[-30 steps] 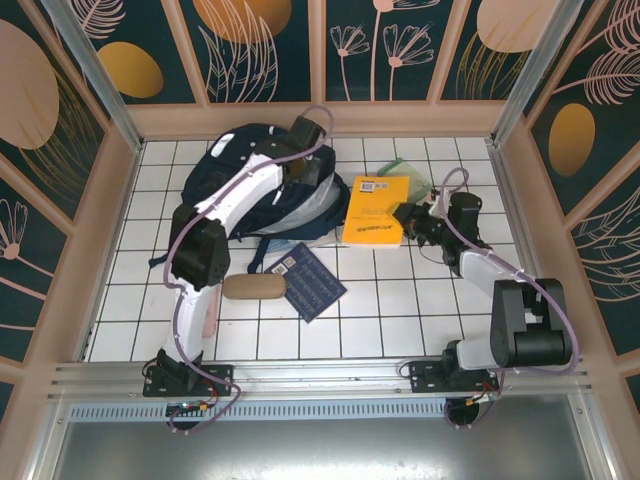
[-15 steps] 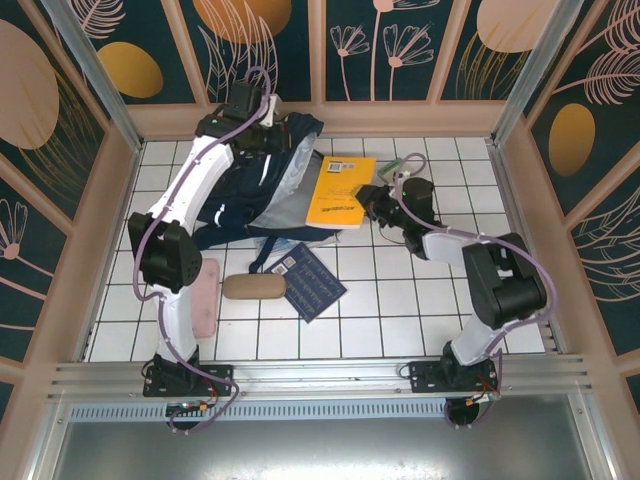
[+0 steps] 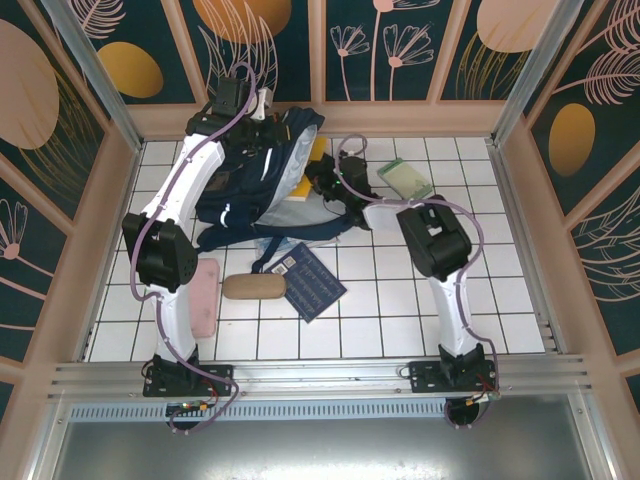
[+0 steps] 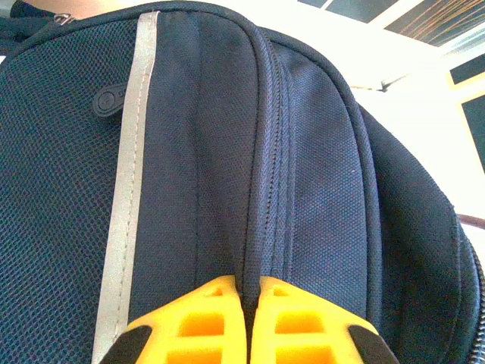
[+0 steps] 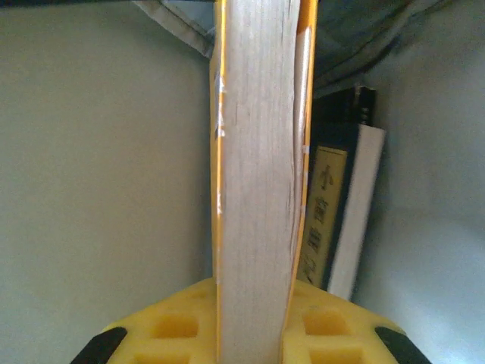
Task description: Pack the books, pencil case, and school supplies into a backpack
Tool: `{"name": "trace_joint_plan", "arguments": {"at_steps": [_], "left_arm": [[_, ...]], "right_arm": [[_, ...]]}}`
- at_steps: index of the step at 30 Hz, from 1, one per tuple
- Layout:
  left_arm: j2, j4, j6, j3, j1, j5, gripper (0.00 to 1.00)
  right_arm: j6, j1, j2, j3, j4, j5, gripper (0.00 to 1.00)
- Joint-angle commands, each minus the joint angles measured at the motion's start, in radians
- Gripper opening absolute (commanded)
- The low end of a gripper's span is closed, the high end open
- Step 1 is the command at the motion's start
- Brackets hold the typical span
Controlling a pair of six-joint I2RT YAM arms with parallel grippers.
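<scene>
We pinch a seam ridge of the backpack (image 4: 318,189) with our left gripper (image 4: 246,303), jaws closed. Our right gripper (image 5: 254,311) clamps the yellow book (image 5: 258,152) inside the backpack; a black book (image 5: 345,205) stands just beyond, rightward.

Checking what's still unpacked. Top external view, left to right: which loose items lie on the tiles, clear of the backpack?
pink case → tan pouch → navy book → small green book
</scene>
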State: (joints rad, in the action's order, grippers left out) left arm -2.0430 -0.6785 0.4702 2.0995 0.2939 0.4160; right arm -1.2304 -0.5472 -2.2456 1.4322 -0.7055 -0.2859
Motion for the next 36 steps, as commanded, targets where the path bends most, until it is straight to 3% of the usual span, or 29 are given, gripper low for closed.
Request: {"name": "trace_joint_plan", "arguments": {"at_steps": [1,9,14,16,18,20,25,31,36], "left_arm": [[0.061,0.159,0.028,0.045,0.007,0.077,0.0],[0.066,0.165,0.038,0.04,0.005,0.09,0.0],[0.064,0.169,0.038,0.047,0.006,0.102,0.0],[0.058,0.169,0.037,0.05,0.005,0.103,0.0],[0.056,0.166,0.036,0.05,0.003,0.105,0.0],[0.055,0.166,0.036,0.049,0.0,0.104,0.0],[0.05,0.165,0.033,0.052,-0.01,0.098,0.0],[0.044,0.163,0.017,0.061,-0.014,0.088,0.0],[0.028,0.17,0.018,0.062,-0.015,0.096,0.0]], "right_arm": [[-0.043,-0.026,-0.068,0.15,-0.026,0.081,0.0],[-0.059,-0.081,-0.27,0.465,0.155,0.107,0.0],[-0.095,-0.108,-0.33,0.549,0.229,0.137,0.0],[-0.085,-0.113,-0.335,0.563,0.244,0.135,0.08],[-0.056,-0.115,-0.327,0.575,0.267,0.119,0.37],[-0.018,-0.114,-0.307,0.568,0.287,0.111,0.5],[0.051,-0.102,-0.226,0.546,0.38,0.11,0.62],[0.118,-0.083,-0.212,0.716,0.743,0.111,0.67],[0.141,-0.072,-0.176,0.729,0.832,0.088,0.7]]}}
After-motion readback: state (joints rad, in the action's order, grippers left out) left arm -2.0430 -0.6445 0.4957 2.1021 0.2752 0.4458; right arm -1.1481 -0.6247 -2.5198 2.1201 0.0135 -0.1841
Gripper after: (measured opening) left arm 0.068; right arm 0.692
